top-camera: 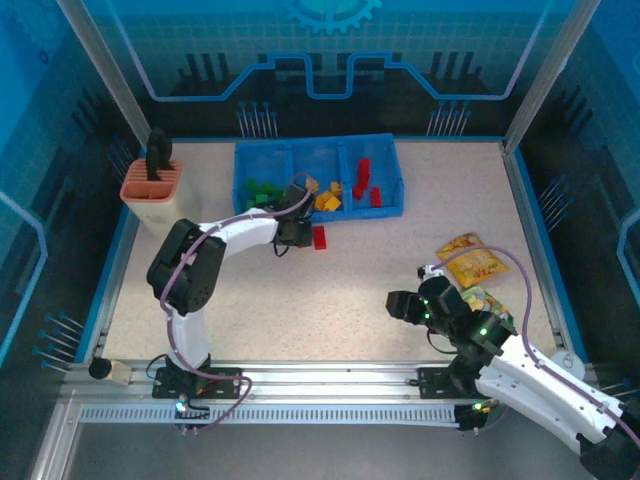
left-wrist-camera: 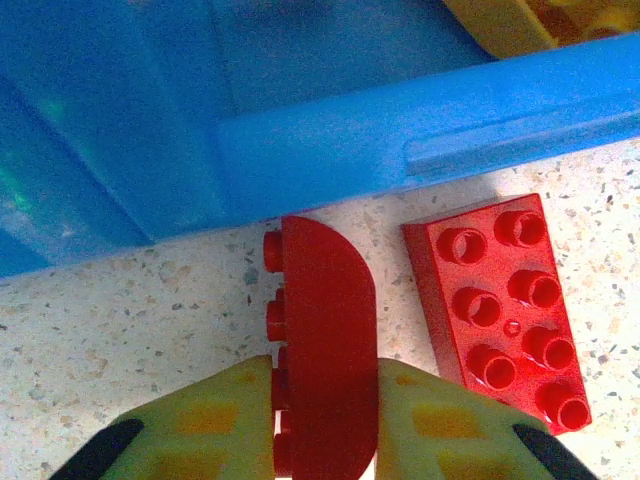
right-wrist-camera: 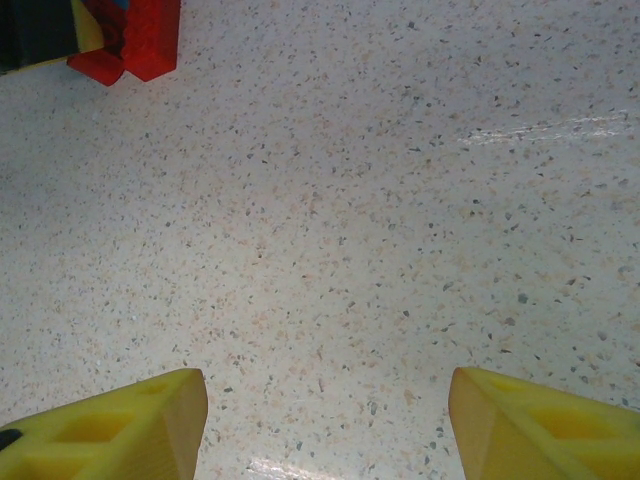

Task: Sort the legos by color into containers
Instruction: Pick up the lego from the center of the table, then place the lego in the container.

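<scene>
My left gripper is shut on a red lego with two rounded ends, held on edge just above the table beside the blue tray's front wall. To its right a flat red two-by-four lego lies studs up on the table, also seen from the top as the red lego. In the tray, green legos fill the left compartment, yellow ones the middle, red ones the right. My right gripper hangs open over bare table.
A yellow and a green snack bag lie at the right, close to my right arm. A beige holder with an orange rim stands at the back left. The red legos and my left gripper's tip show far off in the right wrist view.
</scene>
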`<state>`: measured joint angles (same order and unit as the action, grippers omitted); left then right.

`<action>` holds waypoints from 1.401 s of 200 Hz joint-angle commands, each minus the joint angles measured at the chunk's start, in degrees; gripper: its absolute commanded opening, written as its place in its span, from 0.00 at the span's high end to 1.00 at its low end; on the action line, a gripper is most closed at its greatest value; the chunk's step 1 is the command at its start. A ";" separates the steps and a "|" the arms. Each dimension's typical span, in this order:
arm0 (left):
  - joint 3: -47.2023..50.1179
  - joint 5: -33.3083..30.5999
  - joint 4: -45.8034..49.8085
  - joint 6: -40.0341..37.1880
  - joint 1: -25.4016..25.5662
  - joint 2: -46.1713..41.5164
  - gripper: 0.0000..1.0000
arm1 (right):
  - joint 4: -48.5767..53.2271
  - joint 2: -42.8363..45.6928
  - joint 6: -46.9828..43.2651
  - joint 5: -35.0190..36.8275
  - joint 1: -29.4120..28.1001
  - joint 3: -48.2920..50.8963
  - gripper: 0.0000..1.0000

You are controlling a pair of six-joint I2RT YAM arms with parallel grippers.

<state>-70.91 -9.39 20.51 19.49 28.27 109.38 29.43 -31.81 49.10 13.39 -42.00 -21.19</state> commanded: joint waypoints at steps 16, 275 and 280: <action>2.28 2.53 1.64 0.45 0.33 -6.37 0.79 | -1.62 -1.58 0.67 0.85 -0.76 0.25 0.34; -51.85 7.33 8.27 -3.96 6.54 24.12 0.72 | 4.65 6.83 2.97 2.57 -1.86 2.07 0.35; -52.37 6.94 8.48 -4.16 6.54 24.68 0.72 | 4.81 6.78 2.77 2.53 -1.91 1.87 0.35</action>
<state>-118.76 -0.45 24.23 17.74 34.37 130.37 33.47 -24.86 51.48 14.98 -42.87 -18.57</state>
